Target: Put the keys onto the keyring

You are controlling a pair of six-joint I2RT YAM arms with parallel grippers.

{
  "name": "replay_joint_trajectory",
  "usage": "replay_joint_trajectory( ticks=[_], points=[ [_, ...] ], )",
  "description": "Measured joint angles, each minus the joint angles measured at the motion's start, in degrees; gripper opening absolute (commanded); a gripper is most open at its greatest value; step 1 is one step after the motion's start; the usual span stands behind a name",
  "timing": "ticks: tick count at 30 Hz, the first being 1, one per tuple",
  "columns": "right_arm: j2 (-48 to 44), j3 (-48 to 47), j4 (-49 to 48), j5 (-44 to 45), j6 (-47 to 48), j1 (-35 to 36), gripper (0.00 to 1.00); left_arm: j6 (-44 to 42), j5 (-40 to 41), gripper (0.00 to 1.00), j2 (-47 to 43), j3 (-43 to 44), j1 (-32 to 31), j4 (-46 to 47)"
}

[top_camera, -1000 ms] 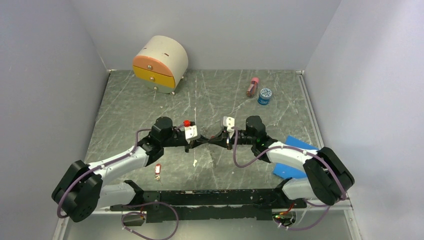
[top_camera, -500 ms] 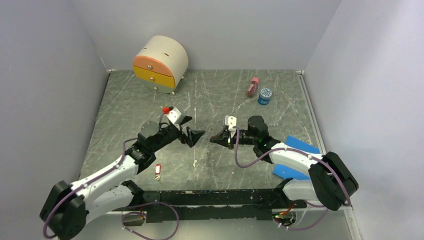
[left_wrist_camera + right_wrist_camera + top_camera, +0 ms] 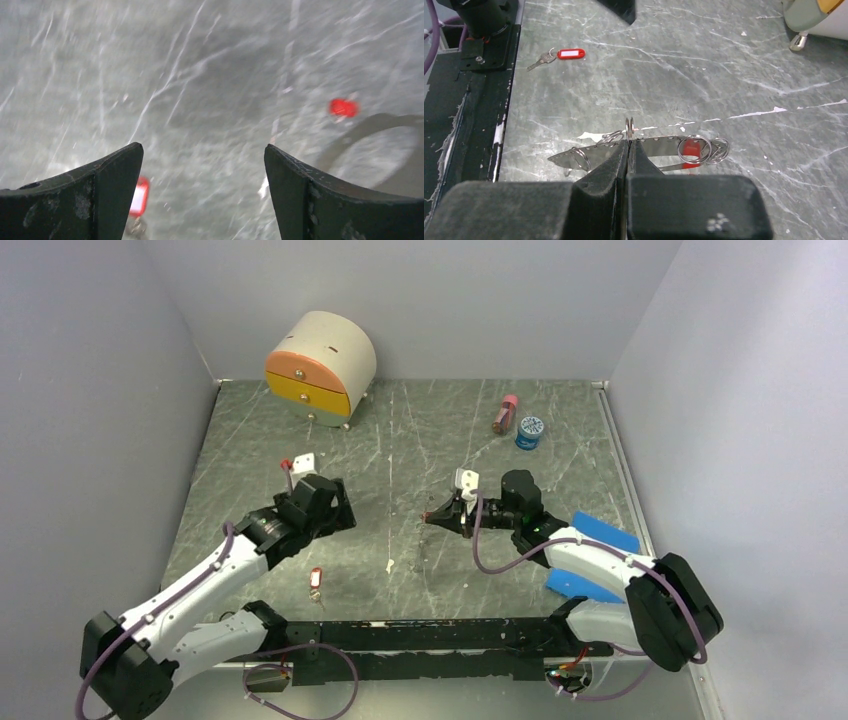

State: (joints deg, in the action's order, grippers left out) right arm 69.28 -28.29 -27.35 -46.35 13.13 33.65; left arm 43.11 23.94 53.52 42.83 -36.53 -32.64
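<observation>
R claw pinching keyring, L claw wide, key loose

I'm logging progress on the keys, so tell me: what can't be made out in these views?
- Left wrist view: blurred, so the red tag label is unreadable.
- Right wrist view: the right hand hides its own pinch on the keyring.
- Top view: the keyring is too small to see.

L pincer spread wide; R pincer pinched tight.
</observation>
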Motion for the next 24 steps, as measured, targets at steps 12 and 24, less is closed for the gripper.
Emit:
replay_joint_trajectory(
  ticks=[12,24],
  points=[
    [-8.3,-1.1,2.0,8.0,-4.6,-5.7,0.00,1.3,-9.2,0.96,14.5,2.2,0.0,-4.0],
    [-17.7,-0.5,9.4,23.7,-5.7,-9.0,0.00,1.7,-21.6,0.76,49.7,29.8,-0.4,0.7]
  ],
)
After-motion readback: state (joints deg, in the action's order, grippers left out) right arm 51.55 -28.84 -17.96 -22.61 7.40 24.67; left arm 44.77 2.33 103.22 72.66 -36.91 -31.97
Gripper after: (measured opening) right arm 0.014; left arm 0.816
